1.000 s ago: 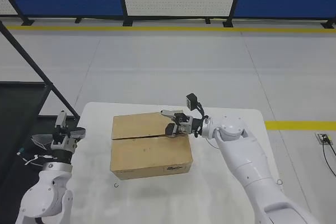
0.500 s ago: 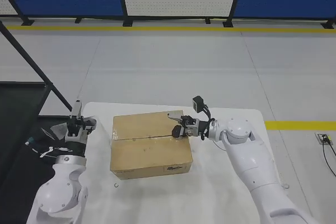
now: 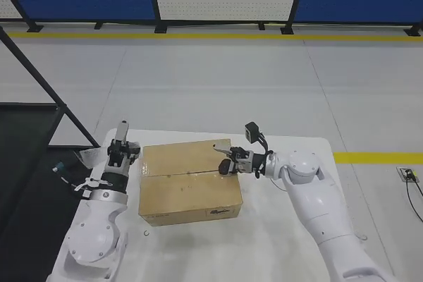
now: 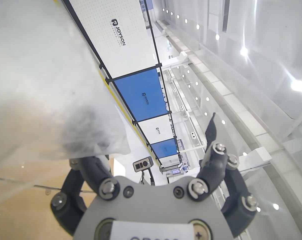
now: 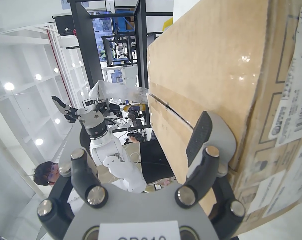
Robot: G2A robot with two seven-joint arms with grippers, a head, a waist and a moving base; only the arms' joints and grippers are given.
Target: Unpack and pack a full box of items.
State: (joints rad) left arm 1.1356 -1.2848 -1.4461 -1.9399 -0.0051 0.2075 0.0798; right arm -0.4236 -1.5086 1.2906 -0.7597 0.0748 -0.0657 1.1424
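Note:
The brown cardboard box lies shut on the white table, its top flaps meeting at a seam. My right gripper is open at the box's right end. One fingertip pad rests on the top edge near the seam, and the other finger is clear of the box. My left gripper is open beside the box's left end, also seen across the box. From its own wrist, a pale sheet covers one finger; the box lies just beyond.
A black metal frame stands off the table's left side. Loose cables hang by the left arm. A small hook-shaped object lies on the table in front of the box. The box's right end carries paper labels.
My left arm has swung right, from off the table's left side up to the box's left end. My right gripper has drawn back slightly to the box's right edge.

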